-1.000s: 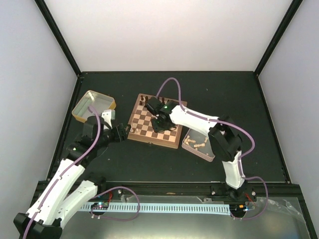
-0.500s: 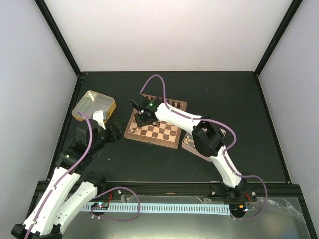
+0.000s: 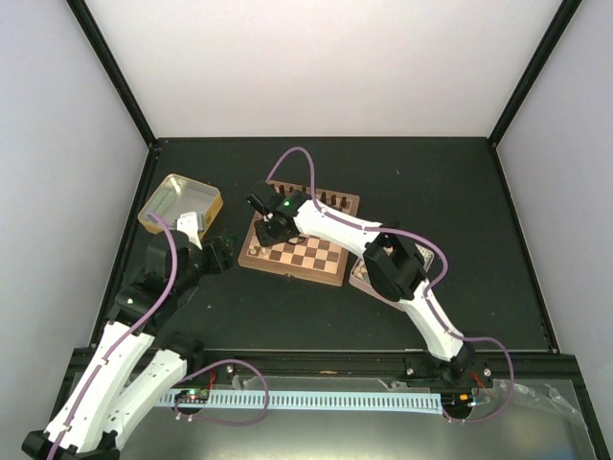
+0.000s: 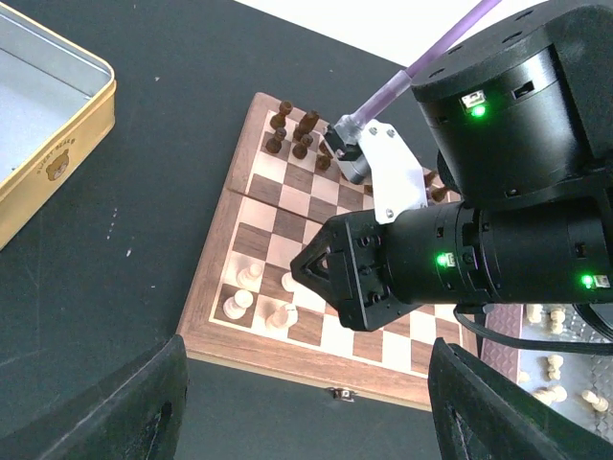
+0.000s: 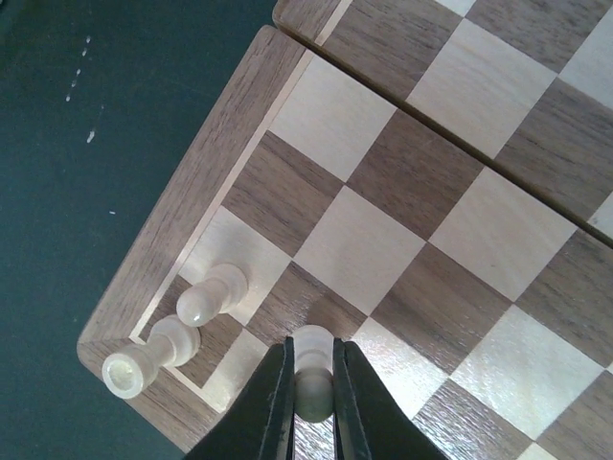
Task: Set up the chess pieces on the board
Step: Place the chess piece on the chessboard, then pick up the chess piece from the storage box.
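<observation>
The board (image 3: 287,269) lies mid-table. My right gripper (image 3: 266,225) hangs over its near-left corner and is shut on a light tan pawn (image 5: 312,369), held just above a dark square. Three light pieces (image 5: 211,295) stand in that corner inside the frame (image 5: 192,220). The left wrist view shows these light pieces (image 4: 235,305) beside the right gripper body, and dark chessmen (image 4: 297,134) on the far rows. My left gripper (image 3: 218,254) is open and empty, left of the board; its fingers (image 4: 134,412) frame the board's near edge (image 4: 287,359).
A gold-rimmed tin (image 3: 179,203) lies at the back left and also shows in the left wrist view (image 4: 48,163). A second tin (image 3: 357,280) right of the board holds several loose light pieces (image 4: 554,369), mostly hidden under the right arm.
My right gripper has moved left from the board's middle to its near-left corner, carrying the pawn. My left arm has drawn back left, away from the board's edge.
</observation>
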Controlling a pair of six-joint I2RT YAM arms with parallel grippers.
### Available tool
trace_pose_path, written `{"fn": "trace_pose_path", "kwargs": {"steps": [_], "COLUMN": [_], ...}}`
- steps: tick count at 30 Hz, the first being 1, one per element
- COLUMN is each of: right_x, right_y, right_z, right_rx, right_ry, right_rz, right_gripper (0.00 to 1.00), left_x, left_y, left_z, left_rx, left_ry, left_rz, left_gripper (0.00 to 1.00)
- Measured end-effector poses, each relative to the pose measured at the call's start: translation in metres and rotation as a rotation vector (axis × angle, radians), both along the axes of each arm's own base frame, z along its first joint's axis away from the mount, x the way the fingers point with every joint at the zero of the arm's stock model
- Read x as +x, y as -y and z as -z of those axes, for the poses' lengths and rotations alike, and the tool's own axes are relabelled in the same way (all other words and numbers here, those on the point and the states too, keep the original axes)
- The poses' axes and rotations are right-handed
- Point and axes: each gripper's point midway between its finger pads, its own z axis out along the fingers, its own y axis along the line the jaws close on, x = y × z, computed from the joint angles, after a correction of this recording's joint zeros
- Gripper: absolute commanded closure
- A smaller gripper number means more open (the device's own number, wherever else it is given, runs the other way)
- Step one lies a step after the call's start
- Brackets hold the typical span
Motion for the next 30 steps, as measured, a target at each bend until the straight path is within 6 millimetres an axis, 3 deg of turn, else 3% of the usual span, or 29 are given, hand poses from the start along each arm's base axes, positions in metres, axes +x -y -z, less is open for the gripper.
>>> {"fn": "trace_pose_path", "kwargs": {"steps": [5, 13, 21, 25, 28, 30], "right_x": [0.0, 0.001, 0.004, -0.006, -0.011, -0.013], "right_y": [-0.004, -0.007, -0.008, 0.023, 0.068, 0.108], "right_z": [0.004, 0.014, -0.004, -0.036, -0.064, -0.077], "right_rx": [0.005, -0.003, 0.042, 0.095, 0.133, 0.15], "right_ry": [-0.004, -0.009, 0.016, 0.045, 0.088, 0.126], "right_rz": [-0.002, -0.002, 0.018, 0.062, 0.137, 0.21], "right_gripper": [0.86, 0.71, 0.65, 0.65, 0.64, 0.64], "left_x": [0.0, -0.002, -0.002, -0.003, -0.003, -0.002], "left_y": [0.0, -0.001, 0.0, 0.007, 0.017, 0.024], "left_z": [0.0, 0.0, 0.0, 0.0, -0.001, -0.003], "left_rx": [0.001, 0.0, 0.0, -0.009, -0.023, -0.035], "left_ry": [-0.002, 0.001, 0.0, -0.005, -0.005, -0.002], "left_rz": [-0.001, -0.001, 0.002, 0.048, 0.099, 0.136], "left_gripper": [0.3, 0.3, 0.29, 0.29, 0.29, 0.29]}}
